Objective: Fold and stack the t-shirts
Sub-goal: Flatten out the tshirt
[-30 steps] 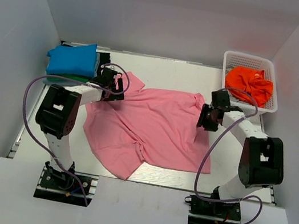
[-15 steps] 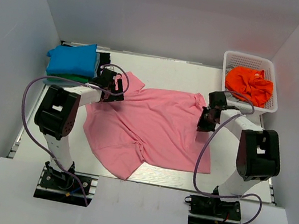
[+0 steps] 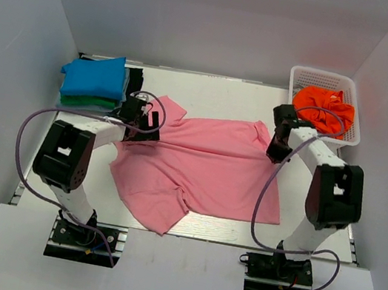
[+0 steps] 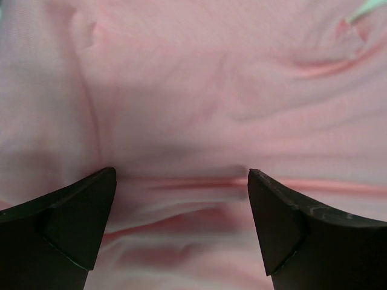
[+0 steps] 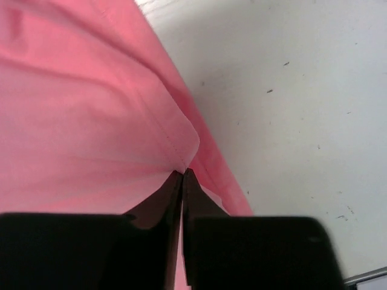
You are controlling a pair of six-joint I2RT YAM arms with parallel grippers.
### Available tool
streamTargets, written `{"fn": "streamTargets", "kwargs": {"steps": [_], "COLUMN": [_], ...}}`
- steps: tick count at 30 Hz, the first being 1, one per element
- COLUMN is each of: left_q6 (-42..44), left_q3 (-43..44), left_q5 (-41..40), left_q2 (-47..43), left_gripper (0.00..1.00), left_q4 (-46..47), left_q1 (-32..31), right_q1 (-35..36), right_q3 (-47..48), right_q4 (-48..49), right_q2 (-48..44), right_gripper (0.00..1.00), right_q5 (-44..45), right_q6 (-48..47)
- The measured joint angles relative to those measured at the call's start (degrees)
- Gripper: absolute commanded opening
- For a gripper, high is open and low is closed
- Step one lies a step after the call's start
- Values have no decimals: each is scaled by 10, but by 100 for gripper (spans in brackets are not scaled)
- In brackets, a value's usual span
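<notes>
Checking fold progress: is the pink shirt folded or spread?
Spread. The pink shirt lies mostly flat across the table, with wrinkles but no fold.

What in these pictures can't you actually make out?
Top view: the green t-shirt shows only an edge; the blue t-shirt covers the rest.
Top view: the orange t-shirt is bunched in the white basket; its folds hide anything beneath.
Left wrist view: the pink t-shirt fills the frame, so which part lies under the open left gripper is unclear.
Right wrist view: the shut right gripper hides how much hem it pinches.
</notes>
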Motion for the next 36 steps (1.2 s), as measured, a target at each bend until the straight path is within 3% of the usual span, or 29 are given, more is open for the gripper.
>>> {"fn": "streamTargets", "kwargs": {"steps": [2,5,6,9,11,13,20,26,32,36], "left_q6": [3,8,10,14,15,16,4,-37,-97,-143], "left_q3": [-14,-20,-20,-20,-23,-31,-43,-129,-201,-195], "left_q5": [14,28,32,45,53,62,96,125,145,120], "left_q2": [-21,-42,-47,-60,-70,-88,-160,-222,-240,-239], "left_gripper": [100,100,100,100,100,100,100,100,100,100], "left_q4": [-3,-3,-3,-1,0,-3,-27,-47,-84,-132], "left_q1": [-1,-1,-2,-2,-2,-2,-2,-3,-10,-13], "right_q1": [-3,-10,-12,-15,-17,-17,-17,-16,-17,-20], "right_q3": [28,70,81,83,53,-2,-189,-272,-331,-338], "right_q4": [-12,-28,-33,-39,-22,-13,62,163,202,198], "right_q2": [42,100,113,113,78,18,-189,-207,-207,-220], "right_gripper": [34,43,57,80,81,90,90,90,90,90], "right_q5": [19,49,56,63,59,49,-118,-238,-243,-171], "right_q6": [11,19,20,20,17,10,-24,-22,16,62]}}
